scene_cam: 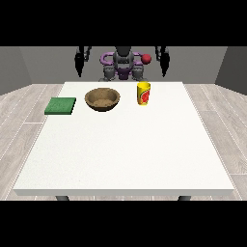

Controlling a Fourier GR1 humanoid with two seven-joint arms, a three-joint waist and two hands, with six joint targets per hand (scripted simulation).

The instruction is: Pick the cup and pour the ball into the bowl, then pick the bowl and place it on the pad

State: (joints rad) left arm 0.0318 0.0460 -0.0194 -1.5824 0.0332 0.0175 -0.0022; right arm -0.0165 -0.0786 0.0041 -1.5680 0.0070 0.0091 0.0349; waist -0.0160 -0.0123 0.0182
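While both hands hang beside the robot's torso at the table's far edge, nothing on the white table has been touched. From the front view, the hand at the view's right and the hand at the view's left hold nothing; how their fingers lie cannot be told. The yellow cup with a red mark stands upright at about one o'clock from the table's centre, long axis vertical, mouth up; the red ball is visible above and behind it. The brown wooden bowl sits near it at eleven o'clock, opening upward, with the green pad farther out at ten o'clock. The first reach likely suits the hand at the view's right: approach the cup's side, keep it vertical while lifting, and tilt only over the bowl.
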